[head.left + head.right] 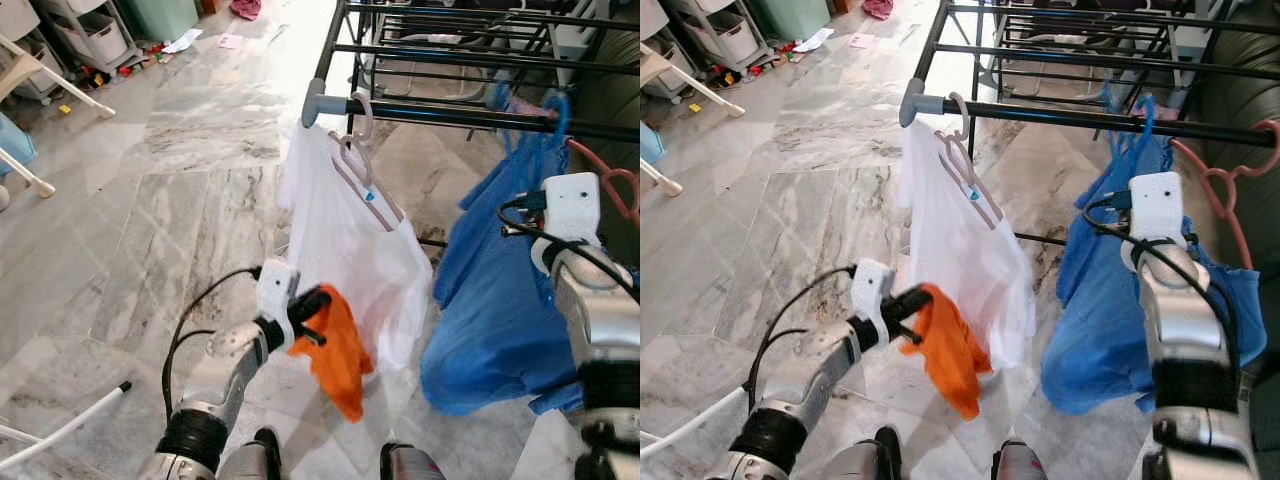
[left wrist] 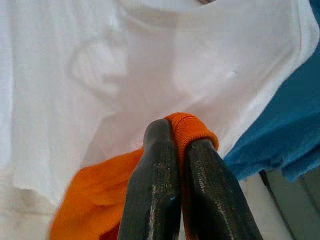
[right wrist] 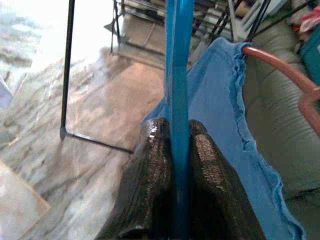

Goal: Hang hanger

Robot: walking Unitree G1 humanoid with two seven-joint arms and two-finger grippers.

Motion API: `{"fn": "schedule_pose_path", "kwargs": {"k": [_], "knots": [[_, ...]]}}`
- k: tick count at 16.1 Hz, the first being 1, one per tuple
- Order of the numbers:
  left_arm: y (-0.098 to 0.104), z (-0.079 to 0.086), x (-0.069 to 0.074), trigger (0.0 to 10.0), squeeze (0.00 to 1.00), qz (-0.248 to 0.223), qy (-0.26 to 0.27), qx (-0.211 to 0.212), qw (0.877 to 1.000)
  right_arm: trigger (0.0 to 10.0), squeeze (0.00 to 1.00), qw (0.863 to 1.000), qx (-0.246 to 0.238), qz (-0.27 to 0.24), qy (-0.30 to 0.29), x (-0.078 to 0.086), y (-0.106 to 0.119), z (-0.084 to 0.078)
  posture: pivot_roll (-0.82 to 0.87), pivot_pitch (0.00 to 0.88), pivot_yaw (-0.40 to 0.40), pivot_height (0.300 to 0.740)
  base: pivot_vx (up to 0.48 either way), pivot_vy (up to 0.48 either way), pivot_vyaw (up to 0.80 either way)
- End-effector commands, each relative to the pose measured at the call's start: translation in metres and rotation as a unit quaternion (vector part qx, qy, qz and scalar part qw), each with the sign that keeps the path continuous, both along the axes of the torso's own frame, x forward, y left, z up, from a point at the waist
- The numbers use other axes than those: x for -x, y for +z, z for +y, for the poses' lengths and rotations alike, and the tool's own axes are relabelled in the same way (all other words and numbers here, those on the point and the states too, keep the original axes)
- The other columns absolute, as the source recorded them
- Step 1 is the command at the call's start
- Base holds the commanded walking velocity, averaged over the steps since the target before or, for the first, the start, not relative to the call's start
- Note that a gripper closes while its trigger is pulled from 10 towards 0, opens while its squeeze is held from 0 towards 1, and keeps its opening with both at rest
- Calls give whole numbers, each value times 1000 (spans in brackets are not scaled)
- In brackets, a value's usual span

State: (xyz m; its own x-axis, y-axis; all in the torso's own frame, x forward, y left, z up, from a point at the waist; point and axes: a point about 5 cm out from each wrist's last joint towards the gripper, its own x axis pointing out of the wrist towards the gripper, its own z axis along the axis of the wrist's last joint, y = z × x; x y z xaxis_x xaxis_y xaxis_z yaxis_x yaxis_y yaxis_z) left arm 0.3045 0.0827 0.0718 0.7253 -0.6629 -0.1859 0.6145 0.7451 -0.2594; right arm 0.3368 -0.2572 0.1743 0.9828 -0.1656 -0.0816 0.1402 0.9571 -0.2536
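Two tools are busy here. Head cameras first: the left tool (image 1: 318,318) sits low, pinched onto an orange cloth (image 1: 338,352) that droops below its fingers. Just behind that tool hangs a white shirt (image 1: 345,240) on a pale hanger (image 1: 362,172), hooked over the black rail (image 1: 450,113) of the drying rack. The right arm reaches up on the other side, with a blue garment (image 1: 500,270) hanging just ahead of it; a separate blue hanger (image 1: 556,110) reaches up to the same rail above the tool. A reddish hanger (image 1: 1225,190) is just past it on the outer side. Marble floor (image 1: 180,200) all around.

Left wrist cam: fingers (image 2: 157,185) squeezed together on a fold of the orange cloth, white shirt right behind it, blue fabric off to one side.

Right wrist cam: the right tool (image 3: 179,150) is clamped tight on the blue hanger's straight bar, which runs up between the fingers, with the blue garment draped right beside.
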Motion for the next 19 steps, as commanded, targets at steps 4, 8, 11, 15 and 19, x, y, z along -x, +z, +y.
{"fn": "schedule_pose_path", "kwargs": {"k": [4, 8, 11, 15, 19], "knots": [[-1, 1, 0, 10000, 0, -15, 22, 6, 1000, 0, 0, 997, -4, -70, -25, 23, -3, 6, -194, 208, 63, 740, 0, 0, 0], [-2, -3, 1, 10000, 0, -15, 18, 6, 1000, 10000, 0, 995, 7, -98, -27, 37, -6, 15, -205, 206, 64, 740, 0, 0, 0], [-3, -5, 0, 10000, 0, -18, 18, 7, 1000, 10000, 0, 996, 3, -90, -29, 52, -22, 22, -208, 202, 65, 740, 0, 0, 0], [-4, -6, 2, 10000, 0, -23, 17, 1, 1000, 10000, 0, 998, 0, -63, -27, 65, -44, 26, -209, 197, 64, 740, 0, 0, 0], [-4, -3, 5, 10000, 0, -40, 22, -13, 999, 10000, 0, 998, 19, -3, -55, 96, -84, 18, -205, 216, 63, 740, 0, 0, 0]]}}
